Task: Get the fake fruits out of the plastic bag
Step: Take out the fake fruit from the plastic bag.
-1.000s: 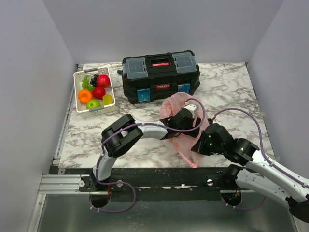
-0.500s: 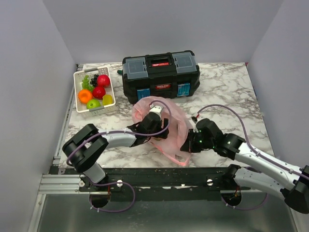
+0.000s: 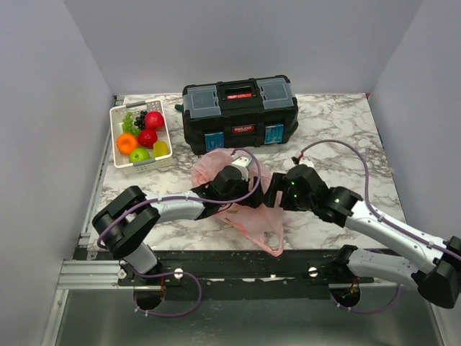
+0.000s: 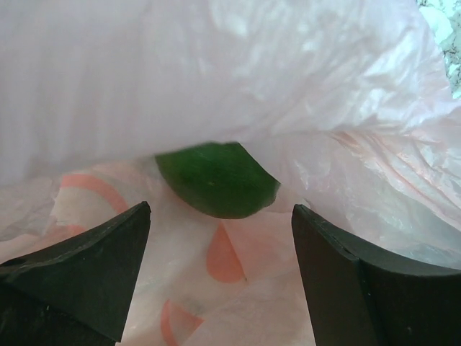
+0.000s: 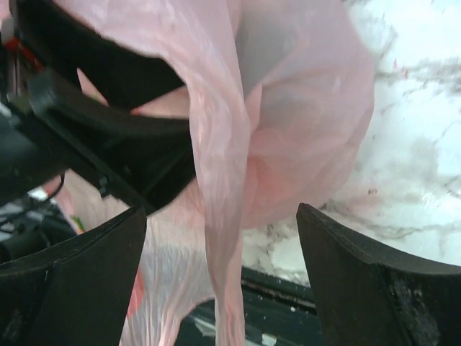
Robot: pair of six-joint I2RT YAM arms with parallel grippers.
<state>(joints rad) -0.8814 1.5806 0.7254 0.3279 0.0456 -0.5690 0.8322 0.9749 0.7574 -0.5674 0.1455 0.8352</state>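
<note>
**Right arm has let go; left jaws are inside the bag**

The plastic bag (image 3: 248, 218) lies in front of the black toolbox (image 3: 239, 115); its long axis slants, with the loop handles pointing away from the toolbox toward the near edge and the bunched body close to the toolbox's front; my right gripper (image 5: 220, 216) stands released, a strand of the bag hanging between its spread fingers, unpinched; my left gripper (image 4: 220, 213) is inside the bag, jaws wide and gripping nothing, with a green fake fruit (image 4: 216, 180) just ahead of them; left of the toolbox, a white basket (image 3: 115, 137) holds the other fake fruits (image 3: 147, 137); a second ago the bag lay further toward the toolbox's right end, and the right jaws were clenched.
</note>
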